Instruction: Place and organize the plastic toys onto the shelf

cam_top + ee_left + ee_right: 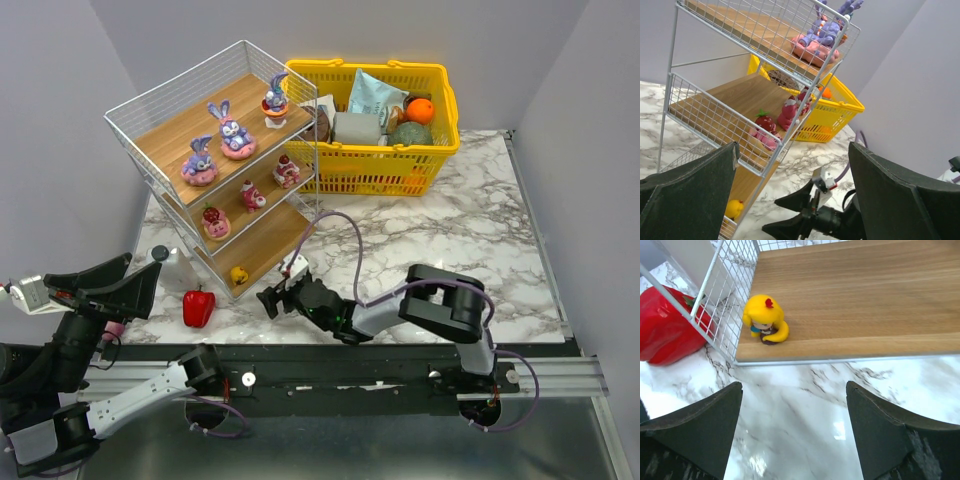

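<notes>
Black two-finger right gripper [792, 405], jaws wide apart and empty, low over the white marble table [805, 390] at the front of the slanted white-wire shelf [865, 300] with light wooden boards. Just ahead on the bottom board, small yellow plastic figurine [765, 320] near the mesh corner, glossy red bell pepper [665, 330] outside the wire. Likewise wide apart and empty, left gripper [792, 147] beside the shelf. Three purple bunny toys [234, 130] on the top tier, three pink-red figures [252, 193] on the middle.
</notes>
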Controlling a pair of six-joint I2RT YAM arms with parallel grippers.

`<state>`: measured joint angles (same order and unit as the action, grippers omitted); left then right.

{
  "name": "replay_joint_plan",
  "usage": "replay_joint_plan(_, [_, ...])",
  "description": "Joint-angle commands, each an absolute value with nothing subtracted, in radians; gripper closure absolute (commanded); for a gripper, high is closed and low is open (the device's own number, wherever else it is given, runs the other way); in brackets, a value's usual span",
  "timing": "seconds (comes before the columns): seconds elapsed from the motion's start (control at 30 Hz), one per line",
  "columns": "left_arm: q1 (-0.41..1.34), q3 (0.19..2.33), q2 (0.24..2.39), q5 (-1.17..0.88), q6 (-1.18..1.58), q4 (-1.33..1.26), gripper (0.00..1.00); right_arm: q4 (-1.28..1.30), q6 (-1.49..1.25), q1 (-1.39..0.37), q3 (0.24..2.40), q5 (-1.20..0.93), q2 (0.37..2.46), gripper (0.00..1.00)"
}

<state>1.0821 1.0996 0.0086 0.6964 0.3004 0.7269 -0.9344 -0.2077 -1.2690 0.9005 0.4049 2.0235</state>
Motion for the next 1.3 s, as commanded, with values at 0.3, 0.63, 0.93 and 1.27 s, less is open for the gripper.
replay_joint_plan(0.3, [1.094, 1.115, -0.071, 0.687, 0.31, 0.733, 0.01, -0.066, -0.841, -1.143, 0.816, 1.06, 1.717, 0.1])
replay_joint_plan(0.63, [1.094, 1.111, -0.055, 0.69, 0.304, 0.727, 0.01, 1.039, -1.898, -1.003, 0.906, 1.169, 1.699, 0.12])
replay_joint_plan(0.93, [1.095, 1.1, -0.048, 0.69, 0.296, 0.716, 0.01, 1.32, -2.176, -0.951, 0.948, 1.134, 1.784, 0.14])
replay_joint_plan(1.27, [1.095, 1.109, -0.046, 0.689, 0.293, 0.721, 0.01, 0.887, -1.876, -0.877, 0.764, 1.066, 1.669, 0.14])
